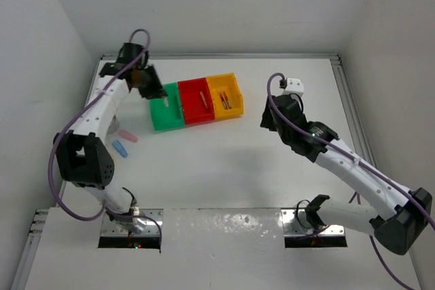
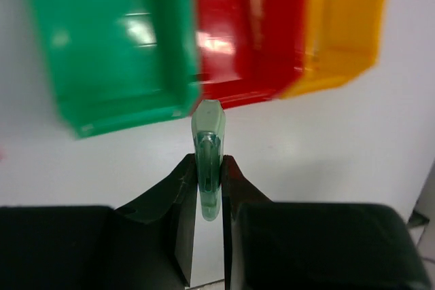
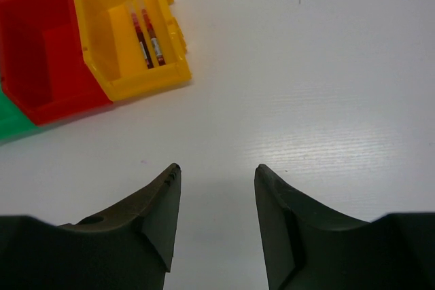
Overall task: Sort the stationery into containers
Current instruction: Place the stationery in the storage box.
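Note:
Three joined bins stand in a row: green (image 1: 168,115), red (image 1: 194,108) and yellow-orange (image 1: 234,93). My left gripper (image 1: 155,94) is shut on a translucent teal stubby stick (image 2: 208,137) and holds it above the table, just short of the green bin's near rim (image 2: 129,115). The red bin (image 2: 251,39) and the yellow-orange bin (image 2: 346,25) lie beyond. My right gripper (image 3: 217,171) (image 1: 269,121) is open and empty over bare table, right of the bins. Two thin red pens (image 3: 147,37) lie in the yellow-orange bin (image 3: 146,79). An orange stick (image 1: 202,97) lies in the red bin.
A pink stubby stick (image 1: 128,136) and a bluish one (image 1: 120,148) lie on the table left of the bins, beside the left arm. Purple cables loop round both arms. The table has raised metal edges at the back and sides.

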`<state>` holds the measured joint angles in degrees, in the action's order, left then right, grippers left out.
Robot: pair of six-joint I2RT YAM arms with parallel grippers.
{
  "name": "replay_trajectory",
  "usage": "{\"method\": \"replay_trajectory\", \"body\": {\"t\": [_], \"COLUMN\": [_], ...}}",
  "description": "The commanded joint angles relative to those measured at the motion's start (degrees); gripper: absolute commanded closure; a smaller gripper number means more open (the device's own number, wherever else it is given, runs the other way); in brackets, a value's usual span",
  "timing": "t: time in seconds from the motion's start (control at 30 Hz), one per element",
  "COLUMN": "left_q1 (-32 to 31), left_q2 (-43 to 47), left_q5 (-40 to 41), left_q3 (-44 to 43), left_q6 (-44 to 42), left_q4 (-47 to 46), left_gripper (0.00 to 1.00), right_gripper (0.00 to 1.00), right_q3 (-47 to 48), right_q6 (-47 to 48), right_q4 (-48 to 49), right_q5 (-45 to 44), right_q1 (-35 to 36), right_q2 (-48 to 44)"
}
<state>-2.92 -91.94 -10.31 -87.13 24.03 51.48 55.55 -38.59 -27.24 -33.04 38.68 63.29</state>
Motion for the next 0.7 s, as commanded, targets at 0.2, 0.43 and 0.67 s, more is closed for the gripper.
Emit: {"method": "replay_trajectory", "body": {"t": [0.2,0.43,0.67], "left_q1": [-13.95,-15.37,-13.69], "left_q2": [-16.77,-26.35,-31.80], "left_q5": [-2.62,3.53,2.66], "left_q3": [-9.54,-14.47,-16.39], "left_q6": [3.13,3.12,2.95], "left_q4": [-14.39,-13.87,-16.68], "left_gripper": [1.00,1.00,1.00], "right_gripper": [0.53,0.53,0.53], "right_q3": [-5.62,-7.21,-8.53], "right_q6": [0.71,1.32,1.58], "right_q4": [3.95,2.64,1.49], "right_q5": [-1.24,-2.56,-3.26], "right_q1": [-0.88,-1.32,-1.50], "right_q2": [-3.78,-6.16,-8.44]}}
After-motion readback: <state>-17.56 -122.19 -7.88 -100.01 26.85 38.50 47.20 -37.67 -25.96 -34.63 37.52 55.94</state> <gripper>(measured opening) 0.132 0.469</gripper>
